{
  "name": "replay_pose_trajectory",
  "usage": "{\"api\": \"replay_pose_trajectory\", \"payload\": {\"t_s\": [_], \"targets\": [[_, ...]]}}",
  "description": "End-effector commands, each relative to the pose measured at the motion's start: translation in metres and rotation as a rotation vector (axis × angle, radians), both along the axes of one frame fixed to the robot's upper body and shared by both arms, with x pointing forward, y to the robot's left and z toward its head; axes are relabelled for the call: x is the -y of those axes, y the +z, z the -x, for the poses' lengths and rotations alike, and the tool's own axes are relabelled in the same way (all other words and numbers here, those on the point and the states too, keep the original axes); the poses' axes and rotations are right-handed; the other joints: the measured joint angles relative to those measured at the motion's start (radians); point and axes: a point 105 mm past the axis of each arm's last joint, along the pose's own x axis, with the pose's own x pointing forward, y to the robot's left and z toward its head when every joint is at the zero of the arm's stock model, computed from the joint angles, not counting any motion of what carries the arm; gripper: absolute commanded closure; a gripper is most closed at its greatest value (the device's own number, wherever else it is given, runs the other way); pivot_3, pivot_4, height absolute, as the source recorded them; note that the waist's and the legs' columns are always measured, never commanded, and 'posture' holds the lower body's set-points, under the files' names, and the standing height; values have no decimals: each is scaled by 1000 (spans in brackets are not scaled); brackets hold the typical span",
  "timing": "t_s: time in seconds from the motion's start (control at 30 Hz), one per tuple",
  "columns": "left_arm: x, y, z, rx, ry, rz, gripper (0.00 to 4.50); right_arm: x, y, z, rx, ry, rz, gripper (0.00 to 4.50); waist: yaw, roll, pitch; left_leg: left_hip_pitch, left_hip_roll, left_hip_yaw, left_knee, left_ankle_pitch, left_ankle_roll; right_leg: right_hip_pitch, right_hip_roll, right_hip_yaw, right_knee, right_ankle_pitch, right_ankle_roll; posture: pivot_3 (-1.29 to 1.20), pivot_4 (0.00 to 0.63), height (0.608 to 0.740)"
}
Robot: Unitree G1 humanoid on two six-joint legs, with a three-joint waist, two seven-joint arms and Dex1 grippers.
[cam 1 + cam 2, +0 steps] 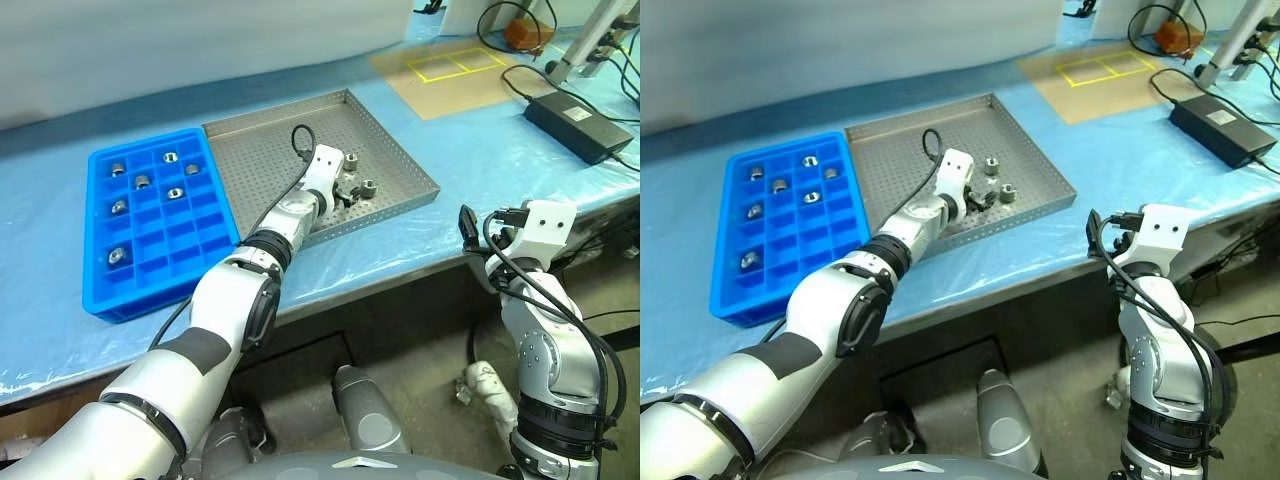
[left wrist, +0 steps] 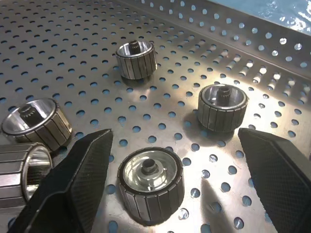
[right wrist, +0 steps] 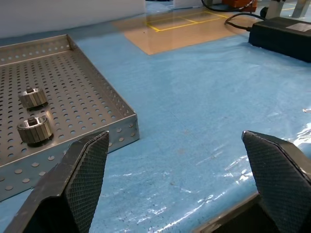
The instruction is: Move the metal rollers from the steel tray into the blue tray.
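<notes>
Black textured fingers [image 2: 73, 189] of the left gripper [image 2: 180, 184] stood spread and released around one of the metal rollers [image 2: 150, 187] on the perforated steel tray [image 1: 260, 150], four more lying close by. Outward, blue film covered the worktop [image 1: 480, 160], where the blue tray [image 1: 100, 290] touching the steel one held seven rollers. Off the worktop's edge, the right gripper [image 3: 180, 184] pointed level, fingers released and empty.

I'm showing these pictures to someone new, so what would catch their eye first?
Probably the bright blue tray on the table, with several metal rollers sitting in its compartments. Right beside it, the left gripper hangs open inside the steel tray, its fingers either side of one roller. The right gripper waits open near the table edge.
</notes>
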Motion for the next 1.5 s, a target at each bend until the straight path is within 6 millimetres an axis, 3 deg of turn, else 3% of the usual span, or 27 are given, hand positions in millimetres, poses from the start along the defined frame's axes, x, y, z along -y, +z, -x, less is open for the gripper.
{"api": "replay_pose_trajectory", "payload": {"t_s": [0.03,0.07,0.17,0.37,0.5,0.6,0.73,0.87,0.97,1.13,1.3,1.5], "targets": [[0,-5,1,-6,12,-39,142,0,18,4,68,-6,16,0,-9,0,0,0,-2,0,0,-1,1,0,0,0,0,0,0,-832,150,740],[-1,-7,1,-12,20,-43,142,0,18,3,68,-6,17,0,-13,0,0,-1,-3,0,0,-1,2,0,-1,-1,0,0,0,-833,150,740],[-4,-9,0,-24,41,-51,725,1,18,3,71,-10,19,0,-18,0,0,-2,-4,0,0,-1,4,0,-3,-2,0,0,0,-834,150,740],[-8,-8,-2,-26,75,-41,2732,2,19,3,74,-13,19,0,-17,0,0,-2,-5,0,2,-2,7,1,-4,-3,-1,0,0,-834,150,740],[-8,-3,-4,-15,86,-4,2774,1,18,1,74,-9,14,0,-18,0,0,-2,-9,0,2,-3,8,1,-10,-3,-1,0,0,-821,150,740],[-3,14,-6,12,64,103,2774,-2,16,-2,67,5,6,0,-18,0,0,-3,-11,0,2,-4,10,2,-12,-4,-1,0,0,-780,150,740],[10,70,-7,154,-29,310,2774,-14,12,-16,54,67,-8,0,-16,0,0,-4,-15,0,4,-5,12,3,-16,-5,-1,0,0,-696,150,740],[7,115,-3,296,-93,455,2774,-29,9,-34,41,142,-10,0,-10,-1,0,-5,-17,0,6,-7,16,4,-19,-5,-1,0,0,-598,150,740],[-20,120,-7,361,26,443,2774,-43,8,-48,31,214,-4,0,-7,-1,0,-5,-17,-1,6,-6,17,4,-19,-6,-1,0,0,-534,150,740],[-81,85,-14,362,347,277,2774,-66,5,-68,20,317,-5,0,17,0,0,-4,-11,-3,10,-6,18,7,-16,-11,1,0,0,-392,150,740],[-140,59,-4,373,604,122,2774,-88,2,-81,12,404,-1,0,95,0,0,-6,-7,-6,14,-6,18,8,-15,-18,5,1,-1,-302,150,740],[-162,47,7,329,657,103,2774,-106,-1,-91,5,481,-6,0,236,0,1,-6,-7,-6,17,-6,17,11,-15,-19,7,1,-1,-223,150,740]]}}
